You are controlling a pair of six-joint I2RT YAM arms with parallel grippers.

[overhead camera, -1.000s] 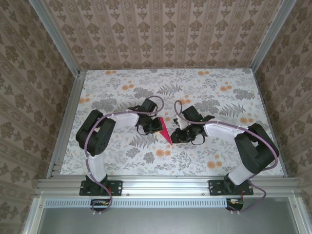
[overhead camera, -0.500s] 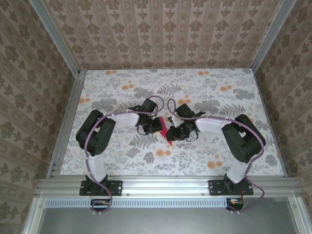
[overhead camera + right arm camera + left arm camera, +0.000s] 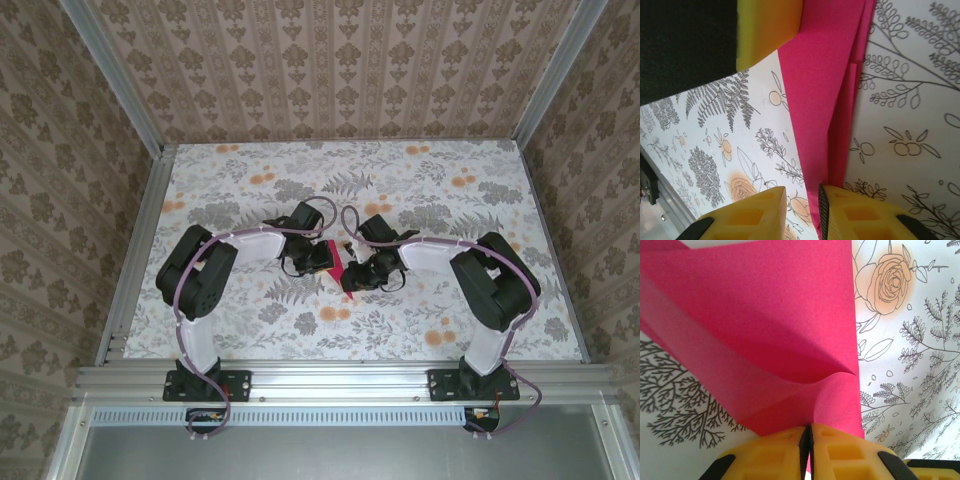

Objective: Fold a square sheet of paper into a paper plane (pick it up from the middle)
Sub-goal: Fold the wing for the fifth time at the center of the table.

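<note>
Paper: folded magenta sheet (image 3: pixel 765 330), mid-table (image 3: pixel 430 175), between both grippers.
Left gripper (image 3: pixel 807 432): clamped on the sheet's edge.
Right gripper (image 3: pixel 802 197): fingers slightly parted, sheet's edge in the gap.

We find the left gripper (image 3: pixel 325 262) and right gripper (image 3: pixel 352 275) nose to nose mid-tabletop (image 3: pixel 250 320), pink paper (image 3: pixel 338 268) spanning between them, no passage there, open surface beyond and either side, walls (image 3: pixel 60 150) hemming us in
</note>
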